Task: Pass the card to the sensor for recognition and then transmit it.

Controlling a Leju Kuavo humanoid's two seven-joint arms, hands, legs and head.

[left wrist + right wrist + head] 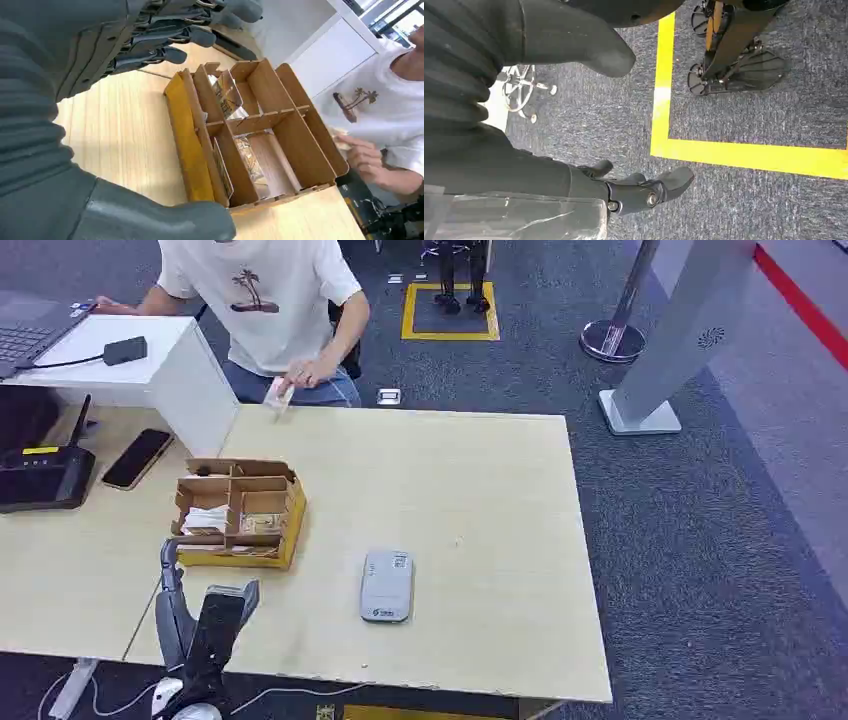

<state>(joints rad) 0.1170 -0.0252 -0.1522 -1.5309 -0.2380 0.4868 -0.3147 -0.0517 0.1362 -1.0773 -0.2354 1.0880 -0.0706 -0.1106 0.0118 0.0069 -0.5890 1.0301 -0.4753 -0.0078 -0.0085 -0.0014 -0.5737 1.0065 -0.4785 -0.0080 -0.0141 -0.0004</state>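
Left hand point(200, 615) empty, fingers apart beside card box point(238, 512), wrist view reveals cards point(226, 95), right hand point(574, 125) unclear

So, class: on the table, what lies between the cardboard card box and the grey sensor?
Nothing: in the head view, only bare tabletop separates the cardboard box from the grey sensor.

Office: desks, laptop point(25, 338), carpet, stanchion point(612, 338).

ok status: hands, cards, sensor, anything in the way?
Left hand open, empty, at the card box. Right hand hanging over floor, empty. Cards in box compartments. Grey sensor on table, path clear.
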